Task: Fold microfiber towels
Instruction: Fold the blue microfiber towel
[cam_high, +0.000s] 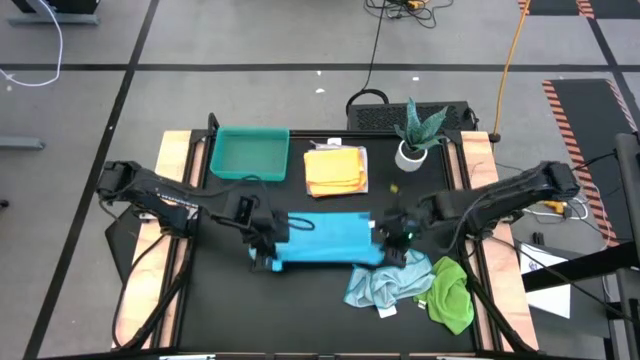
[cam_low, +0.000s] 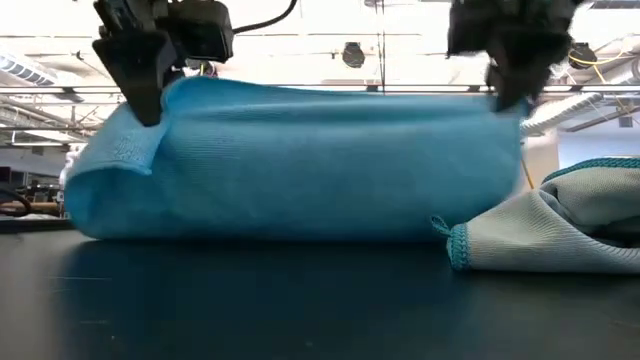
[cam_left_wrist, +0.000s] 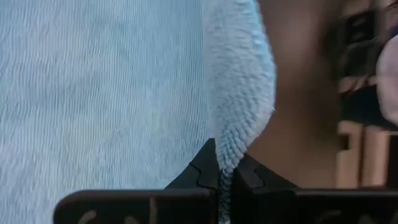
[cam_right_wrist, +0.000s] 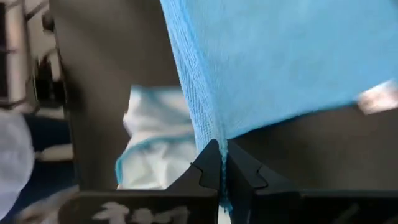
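While 2 grippers' jaws clamp 1 bright blue towel (cam_high: 330, 238), 3 others lie nearby.

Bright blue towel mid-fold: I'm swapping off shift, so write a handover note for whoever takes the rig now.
Left pincer: shut on the bright blue towel at its left end.
Right pincer: shut on the same towel's right end; the held edge is raised above the table.
Done: yellow-orange towel lies folded beside the teal tray.
Left: finish the blue fold; pale blue towel and green towel lie crumpled at the front right. No white-grey towel identified.
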